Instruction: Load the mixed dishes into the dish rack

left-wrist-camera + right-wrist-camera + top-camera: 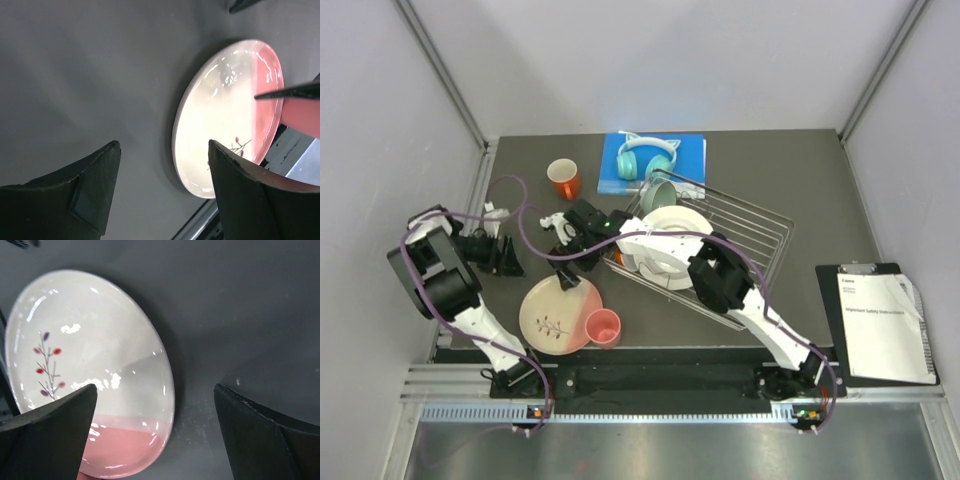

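No readable text from my end. The only candidate is the white sheet (888,327) on the clipboard (830,310) at far right: I can see a heading and printed lines, all too small to make out. The blue book (692,150) shows no lettering I can read. The plate (90,365) carries a twig drawing, not writing.

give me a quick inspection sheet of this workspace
surface: dark table, no spills seen
job's things: plate on the table, pink cup at its edge; orange cup upright at the back; bowl and white plates in the rack
clutter: headphones on a book
grippers: left gripper and right gripper open, empty, near the plate
cables: purple cable looped over the table
surroundings: clipboard at right; grey walls
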